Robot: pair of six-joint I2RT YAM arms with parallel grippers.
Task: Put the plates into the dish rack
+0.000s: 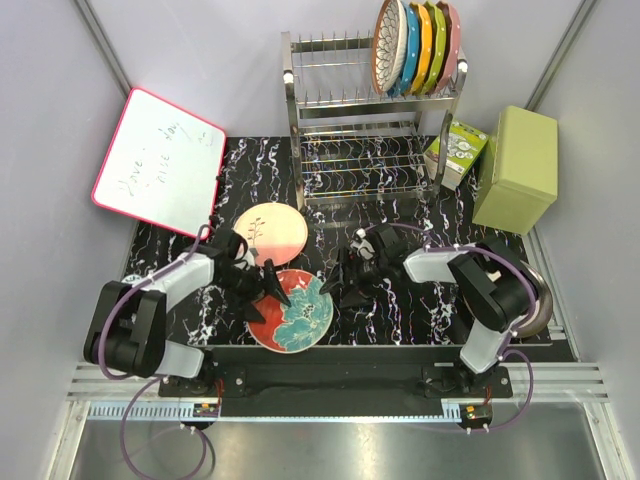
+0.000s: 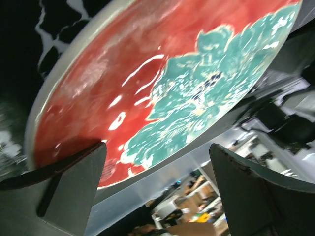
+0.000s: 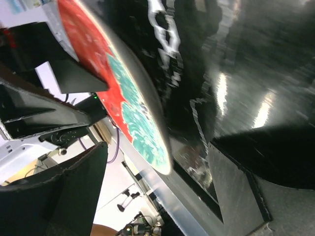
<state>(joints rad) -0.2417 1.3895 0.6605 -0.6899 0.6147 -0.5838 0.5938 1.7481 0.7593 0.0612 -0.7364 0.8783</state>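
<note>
Where a black mat [image 1: 410, 318] veined in white covers the table, pale grey walls [image 1: 200, 60] close it in on three sides. The red plate [image 1: 300, 320] with the teal flower lies flat at the mat's near edge.

The left gripper [image 1: 268, 287] sits at that plate's left rim. Its fingers are spread wide and grip nothing: one finger [image 2: 74, 187] lies over the red face, the other [image 2: 256, 191] is off past the rim. The right gripper [image 1: 340, 285] is just right of the red plate, its jaws also wide apart and empty, with the rim facing the gap.

Just beyond the red plate lies the pink-and-cream plate [image 1: 272, 230]. Well beyond it stands the dish rack [image 1: 292, 110], whose top tier holds the brown-rimmed floral plate [image 1: 388, 45] upright beside four plain plates [image 1: 424, 45]. Far to the red plate's right, a dark-rimmed plate [image 1: 540, 297] shows partly behind the right arm.

Beyond the red plate on the left leans a red-framed whiteboard [image 1: 160, 160]; its handwriting seems to read "Have nice day". A green box [image 1: 515, 168] and a patterned carton [image 1: 457, 150], its print too small to read, stand beyond it on the right.
</note>
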